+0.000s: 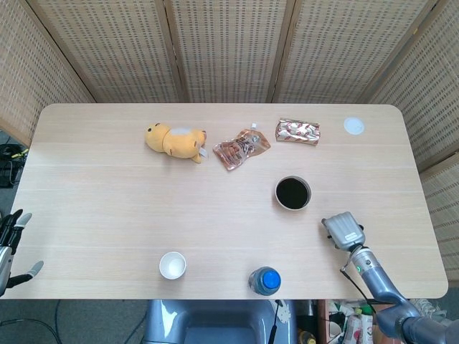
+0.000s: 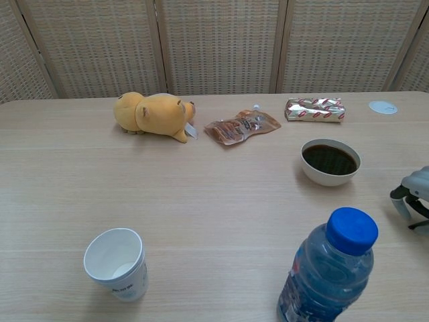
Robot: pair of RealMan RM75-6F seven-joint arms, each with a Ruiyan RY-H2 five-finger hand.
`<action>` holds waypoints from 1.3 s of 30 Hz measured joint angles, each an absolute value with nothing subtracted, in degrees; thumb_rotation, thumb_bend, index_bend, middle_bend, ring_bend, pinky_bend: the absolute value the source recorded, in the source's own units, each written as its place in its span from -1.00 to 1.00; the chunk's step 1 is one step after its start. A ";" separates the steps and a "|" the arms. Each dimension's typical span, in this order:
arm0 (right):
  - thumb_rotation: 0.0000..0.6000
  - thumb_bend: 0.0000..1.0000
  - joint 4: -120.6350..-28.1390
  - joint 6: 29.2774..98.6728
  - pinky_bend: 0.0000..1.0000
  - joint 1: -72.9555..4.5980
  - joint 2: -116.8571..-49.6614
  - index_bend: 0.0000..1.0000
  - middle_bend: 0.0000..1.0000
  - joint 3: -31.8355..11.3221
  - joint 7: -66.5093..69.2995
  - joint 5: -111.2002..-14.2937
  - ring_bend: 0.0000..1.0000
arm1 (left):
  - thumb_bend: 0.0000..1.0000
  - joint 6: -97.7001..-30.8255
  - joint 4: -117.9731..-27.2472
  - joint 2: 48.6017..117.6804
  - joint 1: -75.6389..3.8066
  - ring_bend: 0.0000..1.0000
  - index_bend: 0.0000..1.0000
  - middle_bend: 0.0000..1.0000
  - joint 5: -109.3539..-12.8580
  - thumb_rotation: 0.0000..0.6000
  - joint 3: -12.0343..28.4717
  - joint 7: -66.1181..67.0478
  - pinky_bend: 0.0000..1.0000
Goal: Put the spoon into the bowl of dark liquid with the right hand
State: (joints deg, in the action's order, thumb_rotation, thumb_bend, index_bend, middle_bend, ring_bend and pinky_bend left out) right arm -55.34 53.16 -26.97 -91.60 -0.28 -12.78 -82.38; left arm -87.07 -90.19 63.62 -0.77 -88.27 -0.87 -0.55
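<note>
The right hand [image 1: 343, 230] hovers low over the table [image 1: 107, 208] near its front right corner, back upward, just beside the bowl [image 1: 292, 193] of dark liquid but apart from it; its forearm slants off the front edge. From the chest view its fingers [image 2: 401, 199] curl downward at the frame's edge, and I cannot tell whether they hold anything, nor can I see the spoon. The left hand [image 1: 8, 244] hangs over the table's front left corner, fingers apart and holding nothing.
</note>
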 measured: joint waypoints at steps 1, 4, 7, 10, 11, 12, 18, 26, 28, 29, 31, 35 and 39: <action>1.00 -0.11 -55.26 53.15 0.92 -26.96 -91.64 0.15 0.65 -0.26 -12.81 -82.35 0.69 | -0.53 -87.07 -90.18 63.62 -0.78 -1.00 -1.00 -1.00 -88.29 1.00 -0.87 -0.57 -1.00; 1.00 -0.11 -55.05 53.11 0.92 -26.97 -91.77 0.15 0.65 -0.26 -12.83 -82.20 0.69 | -0.53 -87.04 -90.14 63.64 -0.81 -1.00 -1.00 -1.00 -88.29 1.00 -0.84 -0.62 -1.00; 1.00 -0.11 -54.91 53.12 0.92 -26.98 -91.86 0.16 0.65 -0.24 -12.86 -82.12 0.69 | -0.53 -87.04 -90.13 63.62 -0.79 -1.00 -1.00 -1.00 -88.25 1.00 -0.83 -0.65 -1.00; 1.00 -0.11 -54.81 53.13 0.92 -26.99 -91.96 0.16 0.65 -0.20 -12.95 -82.06 0.69 | -0.53 -87.13 -90.12 63.60 -0.73 -1.00 -1.00 -1.00 -88.23 1.00 -0.81 -0.69 -1.00; 1.00 -0.11 -54.78 53.10 0.92 -27.00 -92.03 0.16 0.65 -0.18 -13.03 -82.02 0.69 | -0.53 -87.15 -90.10 63.58 -0.72 -1.00 -1.00 -1.00 -88.23 1.00 -0.81 -0.70 -1.00; 1.00 -0.11 -54.75 53.08 0.92 -27.01 -92.07 0.16 0.65 -0.15 -13.06 -82.00 0.69 | -0.53 -87.17 -90.09 63.58 -0.71 -1.00 -1.00 -1.00 -88.24 1.00 -0.82 -0.71 -1.00; 1.00 -0.11 -54.59 52.99 0.92 -27.05 -92.22 0.16 0.65 -0.03 -13.35 -81.95 0.69 | -0.53 -87.35 -90.01 63.48 -0.56 -1.00 -1.00 -1.00 -88.31 1.00 -0.88 -0.86 -1.00; 1.00 -0.11 -54.29 52.12 0.92 -27.41 -92.50 0.17 0.65 0.09 -14.05 -81.68 0.69 | -0.53 -87.62 -89.84 63.36 -0.34 -1.00 -1.00 -1.00 -88.37 1.00 -0.94 -1.18 -1.00; 1.00 -0.11 -54.25 51.92 0.92 -27.51 -92.56 0.18 0.65 0.08 -14.23 -81.58 0.69 | -0.53 -87.65 -89.78 63.36 -0.29 -1.00 -1.00 -1.00 -88.39 1.00 -0.96 -1.26 -1.00; 1.00 -0.11 -54.23 51.78 0.92 -27.55 -92.59 0.19 0.66 0.09 -14.34 -81.51 0.69 | -0.53 -87.66 -89.76 63.35 -0.27 -1.00 -1.00 -1.00 -88.40 1.00 -0.98 -1.33 -1.00; 1.00 -0.11 -54.18 51.65 0.92 -27.60 -92.67 0.21 0.66 0.07 -14.47 -81.36 0.70 | -0.53 -87.72 -89.70 63.37 -0.21 -1.00 -1.00 -1.00 -88.41 1.00 -0.99 -1.45 -1.00; 1.00 -0.10 -54.13 51.48 0.93 -27.65 -92.76 0.29 0.69 -0.07 -14.34 -81.05 0.71 | -0.53 -87.81 -89.49 63.44 -0.10 -1.00 -1.00 -1.00 -88.44 1.00 -1.04 -1.64 -1.00; 1.00 0.04 -54.12 51.61 0.96 -27.61 -92.80 0.38 0.72 -0.22 -13.75 -80.90 0.74 | -0.53 -87.92 -89.35 63.46 -0.01 -1.00 -1.00 -1.00 -88.46 1.00 -1.05 -1.84 -1.00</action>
State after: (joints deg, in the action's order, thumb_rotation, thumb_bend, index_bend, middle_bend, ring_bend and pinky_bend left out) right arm -54.12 51.61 -27.61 -92.80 -0.22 -13.75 -80.90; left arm -87.92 -89.35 63.46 -0.01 -88.46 -1.05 -1.84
